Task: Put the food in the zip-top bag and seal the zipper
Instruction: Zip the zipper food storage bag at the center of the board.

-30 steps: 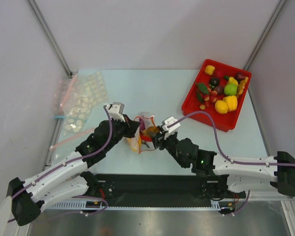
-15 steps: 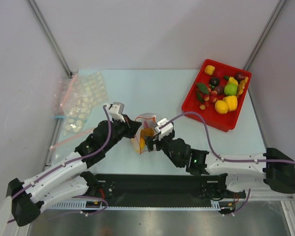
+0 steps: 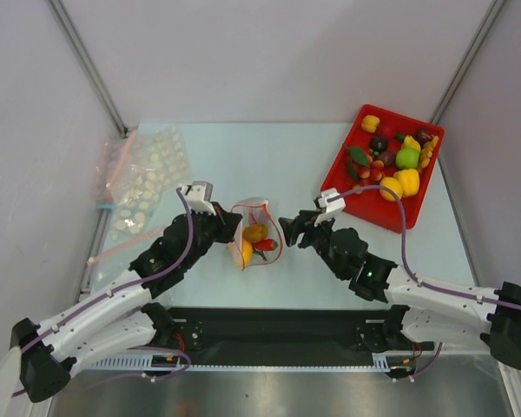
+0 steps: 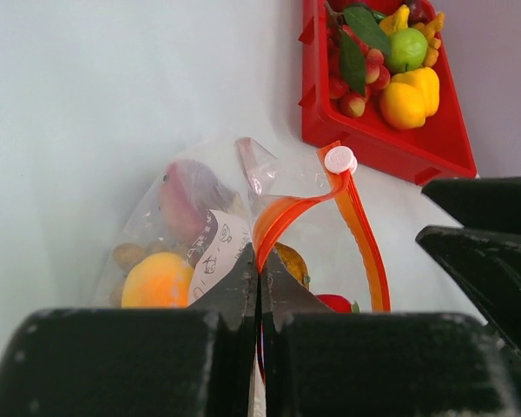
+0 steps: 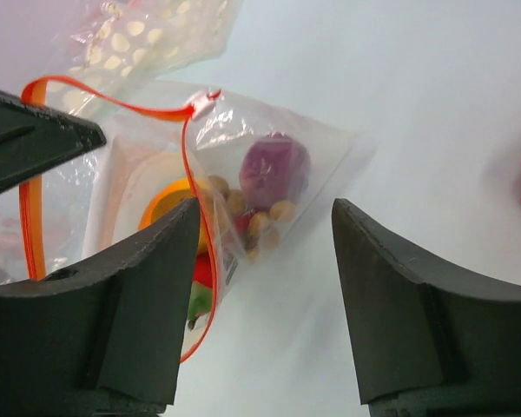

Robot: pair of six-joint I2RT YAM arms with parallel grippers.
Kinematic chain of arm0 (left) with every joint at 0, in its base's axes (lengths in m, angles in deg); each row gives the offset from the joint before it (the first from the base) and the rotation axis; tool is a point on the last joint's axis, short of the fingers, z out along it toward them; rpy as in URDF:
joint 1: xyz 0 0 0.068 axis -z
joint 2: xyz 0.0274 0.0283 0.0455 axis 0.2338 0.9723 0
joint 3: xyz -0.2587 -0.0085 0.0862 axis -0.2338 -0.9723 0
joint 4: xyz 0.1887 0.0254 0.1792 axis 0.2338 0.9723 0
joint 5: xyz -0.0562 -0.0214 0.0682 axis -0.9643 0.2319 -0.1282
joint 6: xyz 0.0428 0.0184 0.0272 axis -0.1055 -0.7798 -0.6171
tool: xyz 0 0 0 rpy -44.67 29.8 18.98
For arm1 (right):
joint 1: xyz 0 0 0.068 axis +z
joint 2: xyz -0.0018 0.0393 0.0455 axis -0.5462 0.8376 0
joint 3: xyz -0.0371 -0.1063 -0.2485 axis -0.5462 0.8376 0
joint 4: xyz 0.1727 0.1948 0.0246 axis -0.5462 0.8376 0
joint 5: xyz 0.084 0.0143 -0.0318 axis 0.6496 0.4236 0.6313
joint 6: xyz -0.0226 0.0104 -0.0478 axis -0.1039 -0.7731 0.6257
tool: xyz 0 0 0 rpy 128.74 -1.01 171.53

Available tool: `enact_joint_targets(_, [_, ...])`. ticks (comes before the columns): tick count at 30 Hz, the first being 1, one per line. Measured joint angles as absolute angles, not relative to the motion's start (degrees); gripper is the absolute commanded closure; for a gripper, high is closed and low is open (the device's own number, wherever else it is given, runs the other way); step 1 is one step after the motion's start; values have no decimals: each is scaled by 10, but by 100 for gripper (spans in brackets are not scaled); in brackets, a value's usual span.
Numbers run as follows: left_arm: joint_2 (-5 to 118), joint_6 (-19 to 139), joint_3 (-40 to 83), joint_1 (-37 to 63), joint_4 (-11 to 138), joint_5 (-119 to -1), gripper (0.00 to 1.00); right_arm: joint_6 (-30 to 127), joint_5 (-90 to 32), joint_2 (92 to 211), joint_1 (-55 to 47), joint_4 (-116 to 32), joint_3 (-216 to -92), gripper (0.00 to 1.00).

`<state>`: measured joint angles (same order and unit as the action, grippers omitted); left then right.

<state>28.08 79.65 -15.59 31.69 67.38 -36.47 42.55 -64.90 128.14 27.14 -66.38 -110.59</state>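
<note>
- From above, the bag (image 3: 259, 233) lies on the table (image 3: 243, 156) between the two arms, mouth gaping, with an orange fruit (image 3: 254, 233) and a chili (image 3: 266, 245) inside.
- The left wrist view shows the grip. The left gripper (image 4: 259, 261) is pinched tight on the zipper (image 4: 365, 234), which loops up orange in front of it.
- The right wrist view shows the bag's far end, where a purple fruit (image 5: 274, 169) sits against brown nuts (image 5: 262, 221).
- The right gripper (image 3: 288, 230) hangs just right of the bag, jaws well apart, holding nothing.
- More food (image 3: 398, 161) fills the red tray (image 3: 365, 213) at the far right.
- Dotted bags (image 3: 143, 178) lie far left.
- From above, the left arm hides the bag's near-left edge.
</note>
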Motion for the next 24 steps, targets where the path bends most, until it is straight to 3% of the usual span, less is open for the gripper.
enact_joint_targets(7, [261,795,-154,317,697,-327,100,369,-572,1331,269,-663,-1100,41])
enact_joint_targets(10, [253,795,-154,317,703,-314,100,359,-555,1361,280,-664,-1101,49])
enact_joint_targets(14, [249,795,-153,317,711,-300,100,345,-542,1395,286,-664,-1102,70])
enact_joint_targets(16, [247,795,-153,317,715,-295,100,339,-538,1410,289,-665,-1106,88])
enact_joint_targets(19, [246,794,-153,317,716,-292,100,335,-538,1416,295,-665,-1107,100])
enact_joint_targets(24, [254,780,-149,317,709,-321,100,343,-548,1393,317,-657,-1109,100])
